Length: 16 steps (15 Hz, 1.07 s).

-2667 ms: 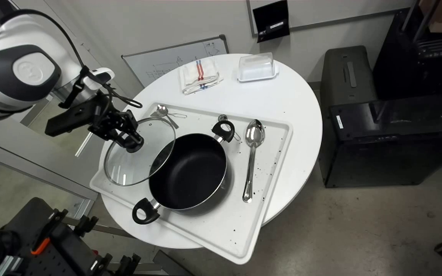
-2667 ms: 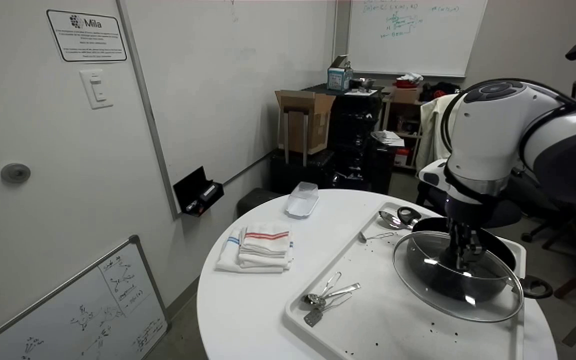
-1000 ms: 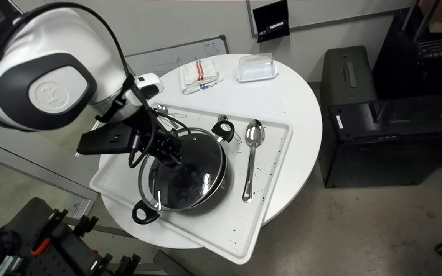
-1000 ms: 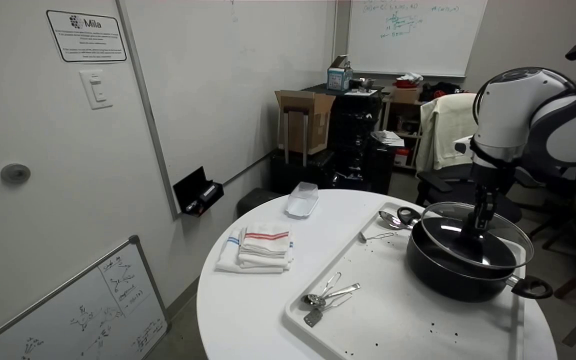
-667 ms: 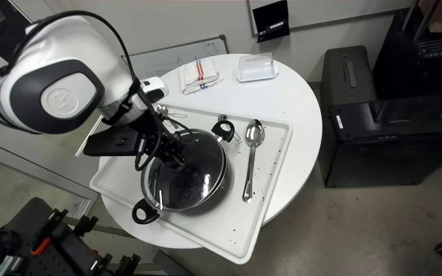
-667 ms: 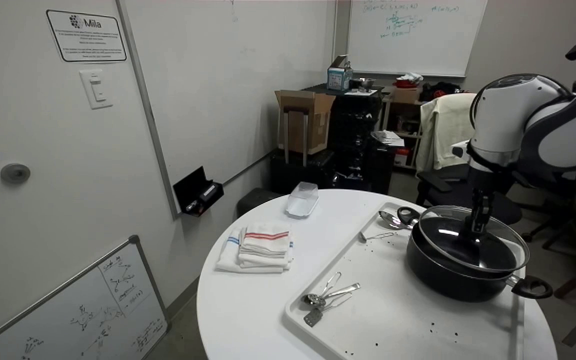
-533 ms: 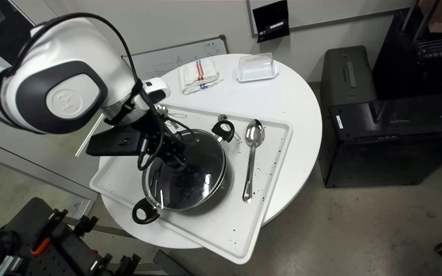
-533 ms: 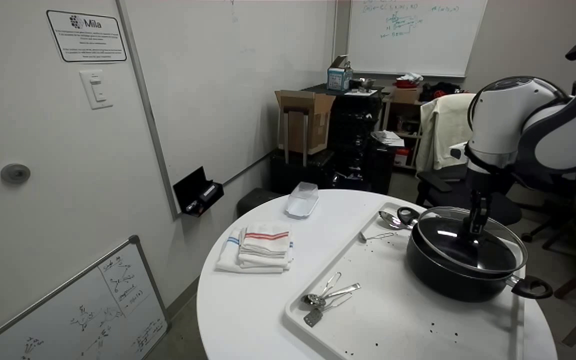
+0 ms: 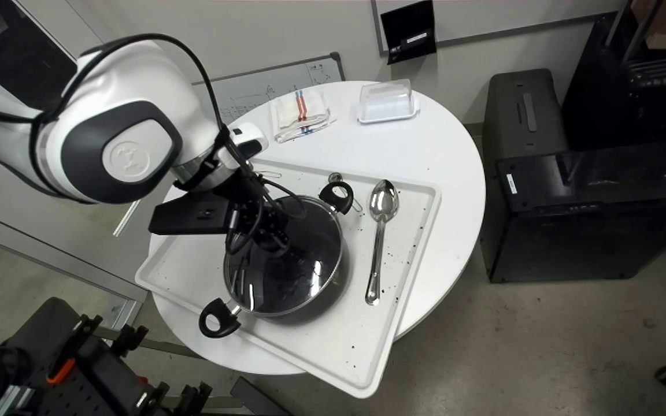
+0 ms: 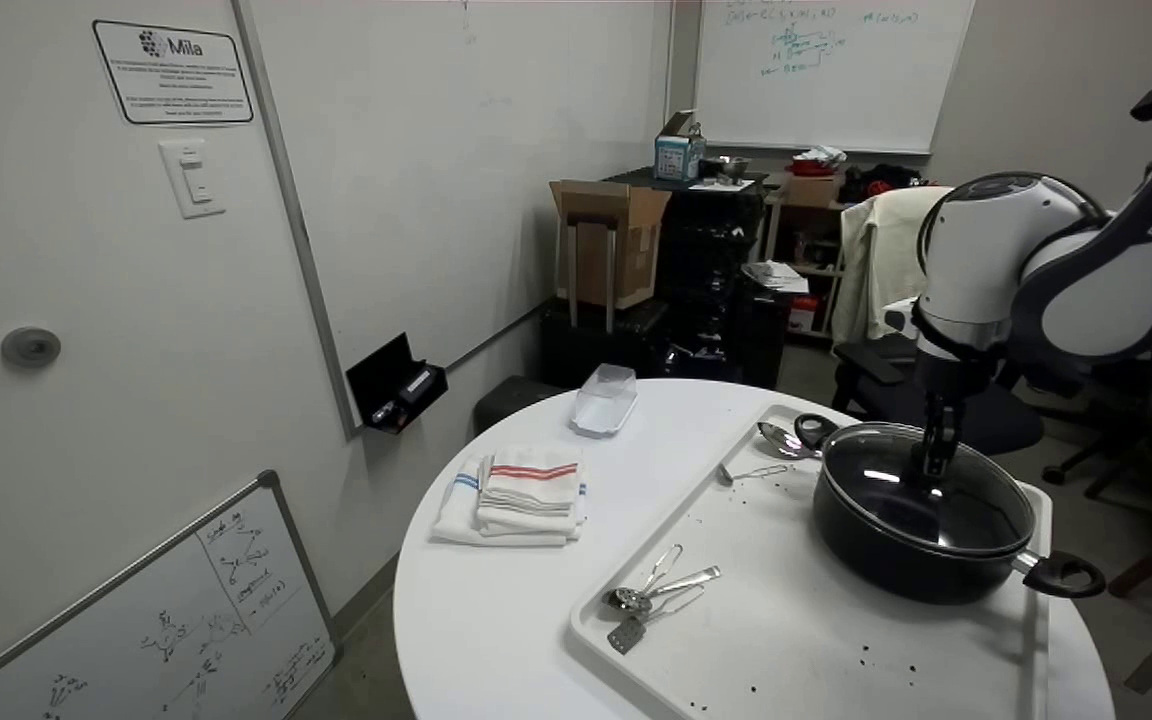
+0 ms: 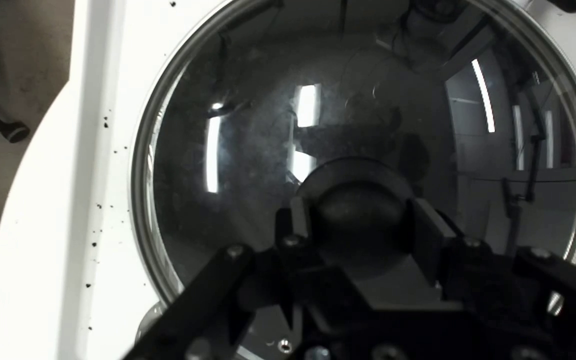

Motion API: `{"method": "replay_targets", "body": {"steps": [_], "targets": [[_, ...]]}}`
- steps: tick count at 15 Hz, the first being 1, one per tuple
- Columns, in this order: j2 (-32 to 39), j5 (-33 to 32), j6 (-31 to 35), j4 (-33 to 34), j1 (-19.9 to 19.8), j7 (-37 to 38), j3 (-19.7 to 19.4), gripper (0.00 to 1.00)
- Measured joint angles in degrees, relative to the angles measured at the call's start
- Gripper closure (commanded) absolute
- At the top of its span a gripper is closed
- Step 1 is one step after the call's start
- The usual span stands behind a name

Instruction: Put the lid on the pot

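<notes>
Off-white walls (image 10: 136, 280) hem in the room I am working from a distance, one of them carrying a broad whiteboard (image 10: 486, 200) above a grey-brown floor (image 9: 541, 358). A round white table (image 9: 448, 150) stands near the walls, seen in both exterior views, and my robot arm (image 9: 130, 156) reaches across its edge. On the tabletop lies a pale rectangular tray (image 9: 333, 358), with a corner jutting past the round edge. Nearby on the floor stands a dark case (image 9: 515, 133); behind the table, in an exterior view, a light cloth (image 10: 881, 260) hangs over a chair (image 10: 986, 410). The black pot (image 10: 896, 570) sits on the tray, its loop handles on opposite sides. The glass lid (image 10: 956, 520) rests on top of it, metal rim lying along the pot's rim. Folded white towels (image 9: 301, 112) with red and blue stripes and a white dish (image 9: 388, 112) under a transparent cover share the tabletop beside the tray. A large metal spoon (image 9: 378, 237) lies near the pot, and smaller metal utensils (image 10: 628, 600) cluster at a tray corner. Pointing downward, my gripper (image 11: 363, 215) grasps the lid's dark knob (image 11: 360, 195), a finger on either side in the wrist view. Dark specks (image 11: 106, 125) dot the tray near its raised edge.
</notes>
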Motion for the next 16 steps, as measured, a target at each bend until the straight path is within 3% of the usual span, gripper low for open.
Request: {"method": "replay_targets", "body": {"steps": [16], "targets": [[0.6,3.2,-0.2,0.7,-2.5,-2.4,2.7,0.75]]}}
